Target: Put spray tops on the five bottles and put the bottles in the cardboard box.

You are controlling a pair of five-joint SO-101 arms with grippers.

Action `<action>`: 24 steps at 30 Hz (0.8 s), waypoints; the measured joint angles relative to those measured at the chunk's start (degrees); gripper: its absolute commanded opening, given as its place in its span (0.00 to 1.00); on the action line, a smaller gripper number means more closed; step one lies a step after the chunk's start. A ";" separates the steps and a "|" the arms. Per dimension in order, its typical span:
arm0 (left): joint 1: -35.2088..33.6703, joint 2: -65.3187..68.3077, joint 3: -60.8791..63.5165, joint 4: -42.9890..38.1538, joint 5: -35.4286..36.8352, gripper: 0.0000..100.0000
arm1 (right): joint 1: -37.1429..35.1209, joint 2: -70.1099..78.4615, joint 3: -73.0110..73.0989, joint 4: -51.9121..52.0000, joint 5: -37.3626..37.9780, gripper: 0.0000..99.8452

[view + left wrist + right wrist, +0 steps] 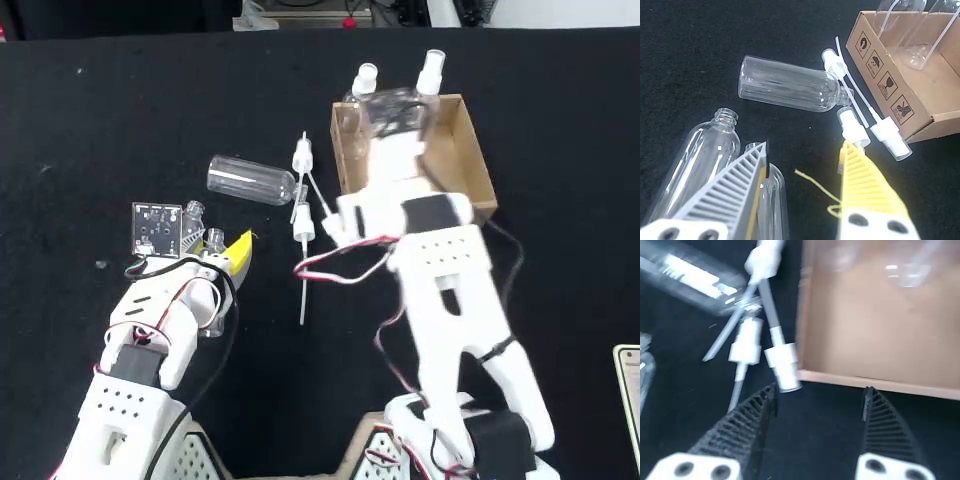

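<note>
Fingers (740, 190) of the left gripper (804, 147), one grey and one yellow, both of ribbed plastic tapering to a point, are held apart with nothing clamped between them. A clear uncapped bottle (774, 200) is partly covered by the grey one, and a second uncapped bottle (700, 160) is laid beside it with its threaded neck bare. The right gripper (821, 389) is likewise spread wide, its ribbed fingers (740, 430) being held over the black table (830, 440) close to one wall of the cardboard box (865, 340). Beyond the left gripper a third bottle (790, 90), a smooth transparent cylinder with rounded shoulders, is laid on its side. By its neck three white spray tops (852, 127) with long thin dip tubes are scattered, crossing one another just beside a corner of the box. The box is a shallow open tray of printed brown board. In the high view it is placed toward the table's far edge, right of the middle, and two capped bottles (400, 105) are seen in it with their white tops reaching past its far wall. In the right wrist view those two are given as blurred glints, while in the left wrist view the tubes inside them are made plain. The left arm (150, 340) is placed by the high view at the table's near left corner.
</note>
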 measured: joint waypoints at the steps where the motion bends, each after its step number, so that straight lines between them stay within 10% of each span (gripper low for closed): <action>1: 0.00 0.00 0.00 0.00 0.00 0.23 | -1.41 0.00 1.41 0.00 0.00 0.24; 24: 0.00 0.00 0.00 0.00 0.00 0.23 | -4.31 10.20 22.51 -30.86 3.34 0.17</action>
